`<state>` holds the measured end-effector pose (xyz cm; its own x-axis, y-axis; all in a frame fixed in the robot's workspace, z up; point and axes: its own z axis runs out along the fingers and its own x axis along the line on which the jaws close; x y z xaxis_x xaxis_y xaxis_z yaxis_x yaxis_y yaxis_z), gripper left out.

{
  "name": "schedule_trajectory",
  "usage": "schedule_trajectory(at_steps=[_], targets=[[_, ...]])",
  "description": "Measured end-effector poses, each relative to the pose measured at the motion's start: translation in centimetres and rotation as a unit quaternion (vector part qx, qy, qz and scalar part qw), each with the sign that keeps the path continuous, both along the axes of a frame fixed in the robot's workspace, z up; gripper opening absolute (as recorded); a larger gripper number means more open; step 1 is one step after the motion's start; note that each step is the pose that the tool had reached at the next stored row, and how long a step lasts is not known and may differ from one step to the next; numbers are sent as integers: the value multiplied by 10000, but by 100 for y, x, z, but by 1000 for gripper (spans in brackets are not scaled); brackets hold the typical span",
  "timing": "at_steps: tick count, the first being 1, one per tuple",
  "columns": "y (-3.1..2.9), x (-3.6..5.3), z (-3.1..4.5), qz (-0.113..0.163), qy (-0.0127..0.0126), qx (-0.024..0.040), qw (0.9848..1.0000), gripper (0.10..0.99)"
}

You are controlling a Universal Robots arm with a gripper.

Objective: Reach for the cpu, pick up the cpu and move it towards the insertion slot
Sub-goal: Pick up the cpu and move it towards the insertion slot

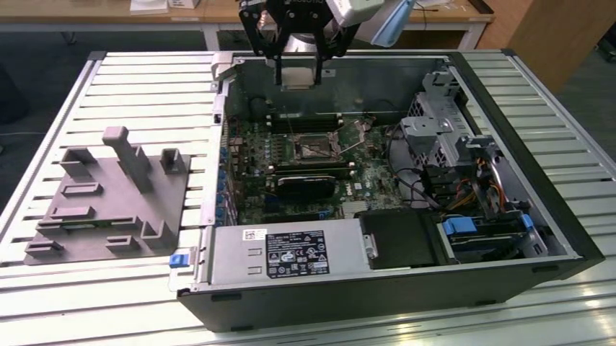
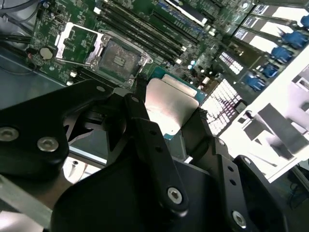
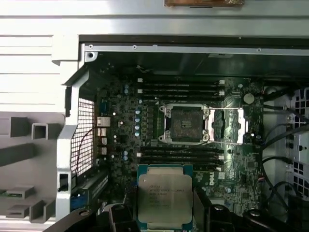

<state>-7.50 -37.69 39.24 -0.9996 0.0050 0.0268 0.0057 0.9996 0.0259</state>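
Matte black hand [image 2: 166, 113], flat linked fingers [image 2: 149, 145], silver screws, pale grey wrist housing [image 1: 351, 11]

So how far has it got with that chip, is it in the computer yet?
Not yet. Picking up looks done: the gripper holds the cpu in the air, above the open case. The insertion slot sits empty, its frame flipped open. The chip hangs short of it, so the last stretch of the carry remains.
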Motion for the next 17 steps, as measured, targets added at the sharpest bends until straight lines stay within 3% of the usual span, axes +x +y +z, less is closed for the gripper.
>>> schedule_trajectory(at_steps=[9,17], targets=[[133,144,-149,0,38,0,10000,541],[217,311,-261,0,81,1,10000,541]])
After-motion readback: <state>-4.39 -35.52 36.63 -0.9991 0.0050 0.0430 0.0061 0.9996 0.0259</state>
